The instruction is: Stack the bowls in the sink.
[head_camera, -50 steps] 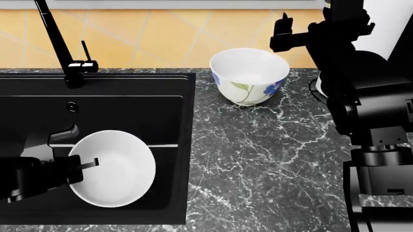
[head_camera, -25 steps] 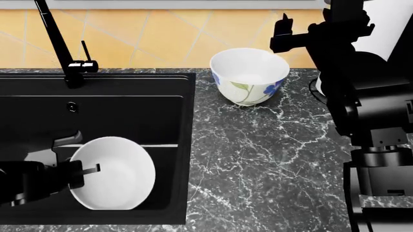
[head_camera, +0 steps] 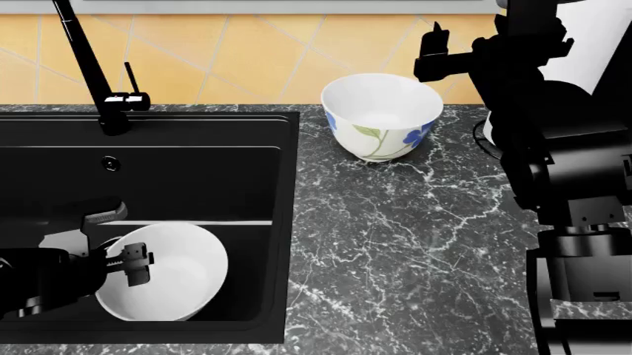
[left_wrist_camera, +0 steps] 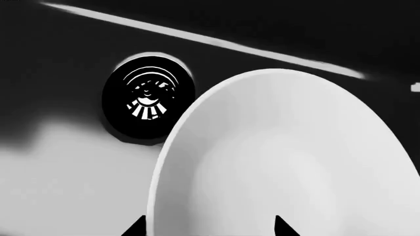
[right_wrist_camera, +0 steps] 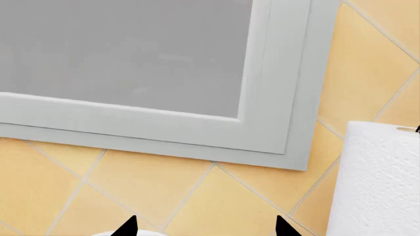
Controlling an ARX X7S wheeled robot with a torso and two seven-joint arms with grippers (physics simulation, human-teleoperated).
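Note:
The plain white bowl [head_camera: 168, 272] lies in the black sink [head_camera: 284, 222], at its near side. It fills the left wrist view [left_wrist_camera: 282, 162], beside the round drain [left_wrist_camera: 149, 98]. My left gripper [head_camera: 133, 265] is at the bowl's left rim; its jaws stand wide apart with the rim between them [left_wrist_camera: 208, 227]. The flowered bowl [head_camera: 381, 117] stands upright on the marble top right of the sink. My right gripper [head_camera: 433, 41] is open and empty, raised above and behind that bowl; its view [right_wrist_camera: 204, 228] faces the tiled wall.
The tall black faucet [head_camera: 84, 52] rises at the sink's back edge. A white paper roll [right_wrist_camera: 380, 182] stands at the back right, behind my right arm. A grey window frame [right_wrist_camera: 276, 98] is on the wall above.
The plain bowl has sunk lower and shifted left in the basin. My left gripper's jaws have spread apart at its rim. The right arm has stayed put.

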